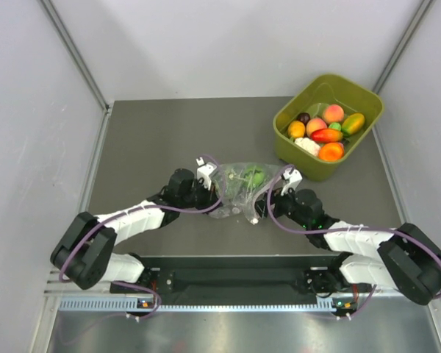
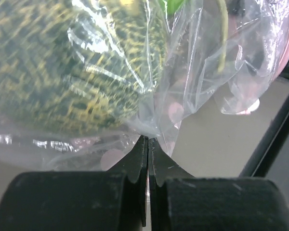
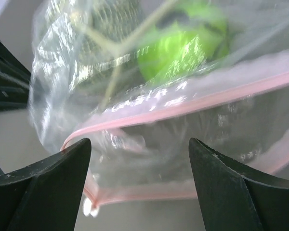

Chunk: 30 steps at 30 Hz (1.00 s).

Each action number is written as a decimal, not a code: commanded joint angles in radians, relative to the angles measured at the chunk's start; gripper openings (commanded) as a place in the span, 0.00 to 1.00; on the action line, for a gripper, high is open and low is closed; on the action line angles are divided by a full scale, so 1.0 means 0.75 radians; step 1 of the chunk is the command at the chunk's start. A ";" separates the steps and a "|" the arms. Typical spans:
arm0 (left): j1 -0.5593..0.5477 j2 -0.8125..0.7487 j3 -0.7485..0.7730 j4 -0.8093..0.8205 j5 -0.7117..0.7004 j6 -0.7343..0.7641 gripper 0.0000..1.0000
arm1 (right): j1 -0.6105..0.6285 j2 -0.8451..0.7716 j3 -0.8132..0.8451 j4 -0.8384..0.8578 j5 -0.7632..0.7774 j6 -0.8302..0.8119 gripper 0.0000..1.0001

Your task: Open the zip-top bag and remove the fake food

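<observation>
The clear zip-top bag [image 1: 235,193] lies mid-table between my two grippers. My left gripper [image 1: 212,190] is shut on a fold of the bag's plastic [image 2: 148,137]. Inside the bag, close to it, is a mottled yellow-and-dark-green toy [image 2: 62,62]. My right gripper [image 1: 263,200] is open, and its fingertips [image 3: 79,156] flank the bag's mouth without pinching it. The two pink zip strips [image 3: 183,107] stand apart, so the mouth gapes. A round bright green fruit [image 3: 183,43] sits inside, also showing in the top view [image 1: 254,177]. No orange fruit shows in the bag.
An olive-green tub [image 1: 367,99] at the back right holds several toy fruits. Grey walls close in the table on the left, right and back. Both arms lie low along the near edge.
</observation>
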 commanded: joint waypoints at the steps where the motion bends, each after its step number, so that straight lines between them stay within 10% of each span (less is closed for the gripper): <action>1: -0.037 0.028 0.047 0.051 0.141 0.069 0.00 | 0.019 0.072 0.019 0.357 -0.037 -0.067 0.82; 13: -0.082 0.059 0.068 0.017 0.173 0.116 0.00 | -0.010 0.495 0.064 0.929 -0.262 -0.027 0.76; 19: -0.084 0.075 0.076 0.010 0.173 0.120 0.00 | -0.051 0.686 0.086 1.259 -0.416 0.104 0.49; 23: -0.084 0.077 0.082 -0.012 0.118 0.122 0.00 | -0.051 0.674 0.092 1.241 -0.414 0.096 0.09; 30: -0.074 0.051 0.088 -0.057 -0.064 0.094 0.00 | -0.059 0.480 -0.018 1.070 -0.310 0.021 0.00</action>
